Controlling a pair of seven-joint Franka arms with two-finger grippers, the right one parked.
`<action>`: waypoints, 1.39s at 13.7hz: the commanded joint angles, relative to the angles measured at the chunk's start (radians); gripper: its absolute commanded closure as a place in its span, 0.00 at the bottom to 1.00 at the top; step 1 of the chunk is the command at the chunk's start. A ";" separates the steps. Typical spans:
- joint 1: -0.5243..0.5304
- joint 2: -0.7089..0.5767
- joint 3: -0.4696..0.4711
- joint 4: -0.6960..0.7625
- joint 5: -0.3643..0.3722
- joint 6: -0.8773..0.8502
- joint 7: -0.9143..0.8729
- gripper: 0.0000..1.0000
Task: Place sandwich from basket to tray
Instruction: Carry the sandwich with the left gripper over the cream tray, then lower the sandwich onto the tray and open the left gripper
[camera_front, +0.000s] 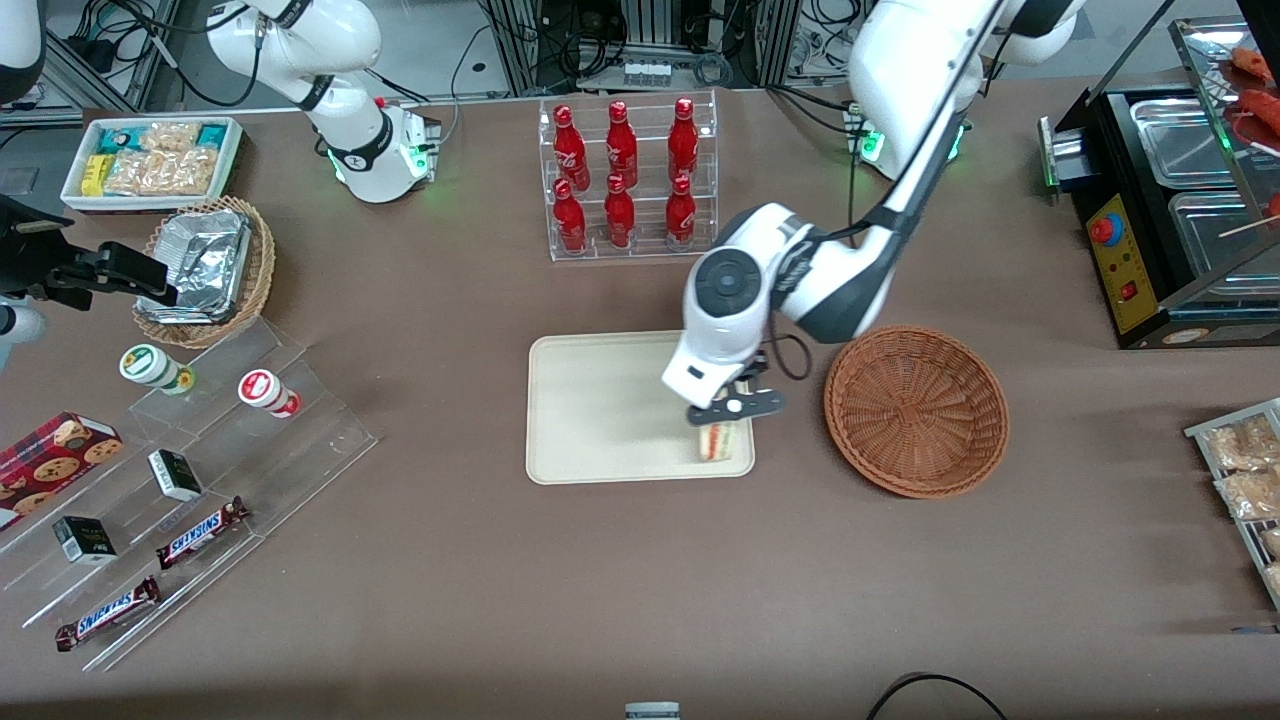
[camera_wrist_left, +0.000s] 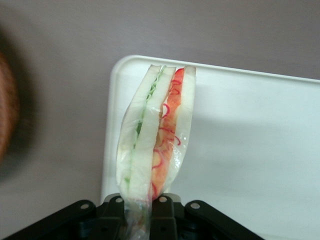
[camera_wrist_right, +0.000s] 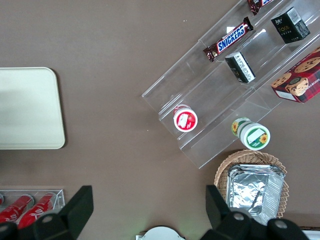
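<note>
Gripping sandwich (camera_wrist_left: 156, 135) by one narrow end, gripper (camera_front: 722, 412) fingers closed on its clear wrapper, held edge-on with red, orange and green layers showing. Positioned over tray (camera_front: 590, 400), at the corner nearest the front camera and closest to basket (camera_front: 915, 410). Basket just beside tray, toward working arm's end.

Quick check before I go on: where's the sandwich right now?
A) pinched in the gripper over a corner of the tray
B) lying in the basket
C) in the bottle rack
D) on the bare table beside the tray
A: the gripper is shut on the sandwich above the tray corner nearest the basket, which holds nothing.
</note>
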 joint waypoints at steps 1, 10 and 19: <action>-0.076 0.105 0.015 0.128 0.004 -0.028 -0.111 1.00; -0.180 0.281 0.021 0.332 0.011 -0.070 -0.251 1.00; -0.179 0.291 0.023 0.334 0.021 -0.062 -0.239 0.00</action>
